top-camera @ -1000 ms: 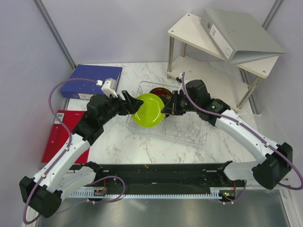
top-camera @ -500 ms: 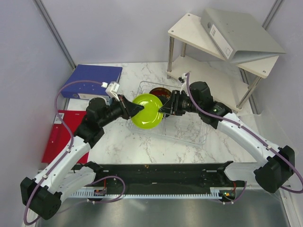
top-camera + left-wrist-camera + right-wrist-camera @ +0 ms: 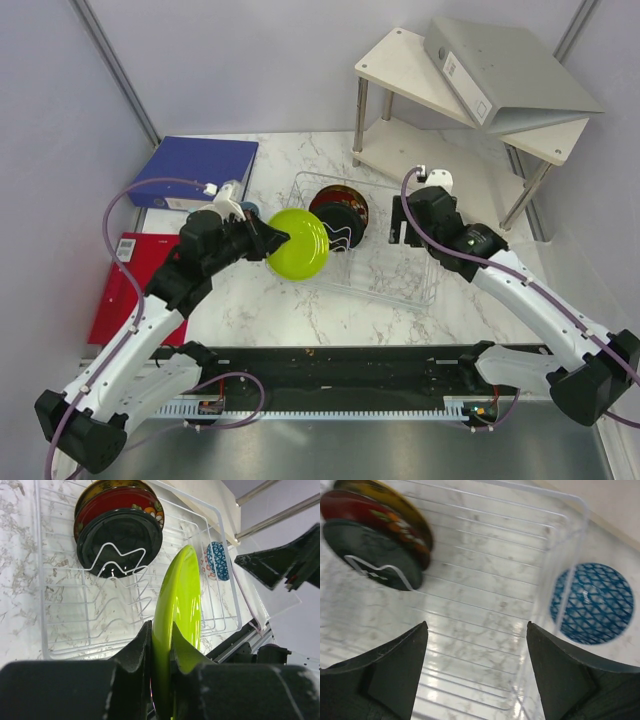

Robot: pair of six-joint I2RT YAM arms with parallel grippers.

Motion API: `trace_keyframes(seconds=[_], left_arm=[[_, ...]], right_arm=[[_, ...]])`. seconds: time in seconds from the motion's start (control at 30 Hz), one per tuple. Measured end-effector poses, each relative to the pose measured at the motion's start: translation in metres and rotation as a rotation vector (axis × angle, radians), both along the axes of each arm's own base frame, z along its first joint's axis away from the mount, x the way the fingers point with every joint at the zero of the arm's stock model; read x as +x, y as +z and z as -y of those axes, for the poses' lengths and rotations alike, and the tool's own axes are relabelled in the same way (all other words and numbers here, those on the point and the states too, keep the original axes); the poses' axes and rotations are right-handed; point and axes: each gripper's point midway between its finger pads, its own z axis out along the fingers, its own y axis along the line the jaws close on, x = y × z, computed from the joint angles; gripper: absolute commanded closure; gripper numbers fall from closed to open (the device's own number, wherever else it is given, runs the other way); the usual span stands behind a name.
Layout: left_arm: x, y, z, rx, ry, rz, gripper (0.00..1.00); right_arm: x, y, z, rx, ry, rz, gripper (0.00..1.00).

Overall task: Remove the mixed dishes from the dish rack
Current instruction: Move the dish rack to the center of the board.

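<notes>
My left gripper (image 3: pixel 270 240) is shut on the left rim of the lime-green plate (image 3: pixel 297 243), which it holds on edge above the left end of the clear dish rack (image 3: pixel 395 285). In the left wrist view both fingers (image 3: pixel 137 647) press the plate's rim (image 3: pixel 180 605). A black plate (image 3: pixel 120 535), a red bowl (image 3: pixel 117 507) and a yellow-brown plate (image 3: pixel 107 486) stand upright together in the rack (image 3: pixel 42 605). My right gripper (image 3: pixel 400 222) hangs open and empty over the rack floor (image 3: pixel 476 623). A blue patterned bowl (image 3: pixel 592 602) shows through the rack's end wall (image 3: pixel 555 580).
A blue binder (image 3: pixel 195 172) and a red folder (image 3: pixel 125 285) lie left of the rack. A white two-tier shelf (image 3: pixel 395 60) carrying a grey binder (image 3: pixel 505 70) stands at the back right. A black rail (image 3: pixel 330 380) runs along the near table edge.
The left gripper shut on the green plate's rim. The right gripper let go of the plate, opened wide and drew back to the right. The plate has moved left with the left arm.
</notes>
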Motion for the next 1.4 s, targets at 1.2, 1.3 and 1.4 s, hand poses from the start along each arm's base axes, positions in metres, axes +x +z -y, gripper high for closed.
trace_keyframes(seconds=[1.2,1.3,1.4], left_arm=[[-0.110,-0.150,-0.001,0.165,-0.165,-0.573,0.98],[-0.104,-0.152,-0.006,0.181,-0.117,-0.560,0.98],[-0.093,-0.134,-0.014,0.215,-0.057,-0.524,0.98]], right_arm=[[-0.022,-0.060,0.032,-0.007,-0.088,-0.009,0.17],[-0.023,-0.059,0.032,-0.003,-0.082,-0.005,0.17],[-0.024,-0.057,0.031,0.001,-0.071,0.000,0.17]])
